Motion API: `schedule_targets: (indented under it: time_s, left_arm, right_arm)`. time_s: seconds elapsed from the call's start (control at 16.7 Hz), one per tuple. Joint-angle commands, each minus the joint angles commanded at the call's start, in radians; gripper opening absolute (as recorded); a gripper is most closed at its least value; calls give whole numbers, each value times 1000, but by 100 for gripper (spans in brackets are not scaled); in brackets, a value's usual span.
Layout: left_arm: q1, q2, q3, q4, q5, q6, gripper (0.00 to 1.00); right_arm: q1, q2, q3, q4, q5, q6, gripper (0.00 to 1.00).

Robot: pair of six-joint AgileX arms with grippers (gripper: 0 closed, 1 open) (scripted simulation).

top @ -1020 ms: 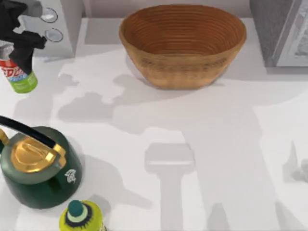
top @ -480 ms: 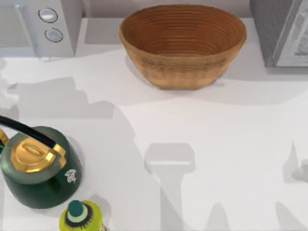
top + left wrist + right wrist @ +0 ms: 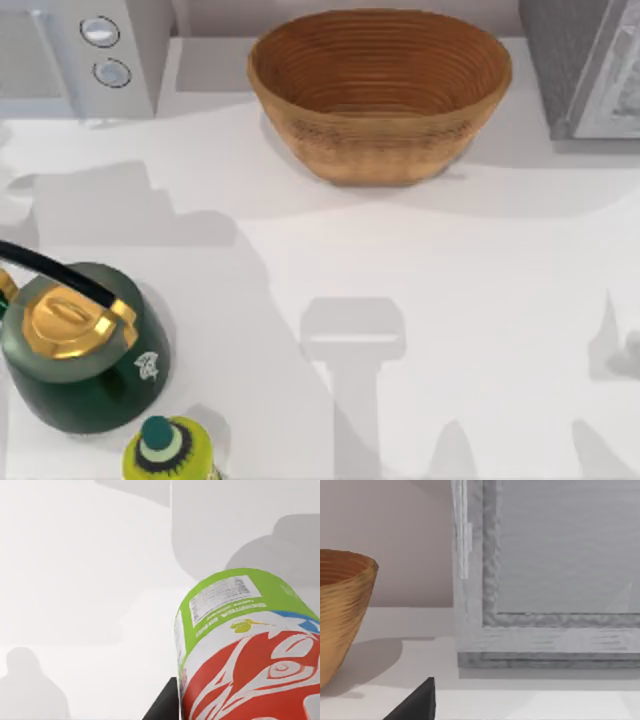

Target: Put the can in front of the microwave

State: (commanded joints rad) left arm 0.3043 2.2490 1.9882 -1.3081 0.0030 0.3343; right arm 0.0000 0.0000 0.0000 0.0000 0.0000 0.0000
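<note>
**Can held close to the left wrist camera, over the white table**

The can (image 3: pixel 250 650) looms large in the left wrist view, its lime-green end pointing away from the camera and its red and white pattern nearest the lens. A dark piece of the left gripper (image 3: pixel 162 705) shows against the can's side, so the can appears to be clamped by that gripper, though the fingers themselves are mostly hidden behind it. Beneath the can lies plain white table (image 3: pixel 75 580), crossed by soft grey shadows.

Seen from above, the microwave (image 3: pixel 80 55) sits at the far left corner of the table, its two round dials facing the camera. The stretch of table just in front of it is bare apart from shadows. A wide woven basket (image 3: pixel 380 90) stands at the far middle, just right of the microwave. A darker speckled grey appliance (image 3: pixel 585 65) fills the far right corner. At the near left stands a dark green kettle (image 3: pixel 80 350) with a gold lid and black handle, and just nearer than it a yellow-green bottle (image 3: pixel 170 455) with a teal cap.

The right wrist view looks at the speckled appliance's door, with the basket's edge beside it. A dark tip of the right gripper (image 3: pixel 417 702) shows there; I cannot tell whether its fingers are open or closed.
</note>
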Motion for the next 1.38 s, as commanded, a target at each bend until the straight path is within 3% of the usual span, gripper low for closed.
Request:
schedule_targets:
  time_s: [0.12, 0.9, 1.38]
  left_arm:
    - [0, 0, 0, 0, 0, 0, 0]
    - [0, 0, 0, 0, 0, 0, 98]
    - [0, 0, 0, 0, 0, 0, 100]
  right_arm:
    - [0, 0, 0, 0, 0, 0, 100]
    - [0, 0, 0, 0, 0, 0, 100]
    - [0, 0, 0, 0, 0, 0, 100]
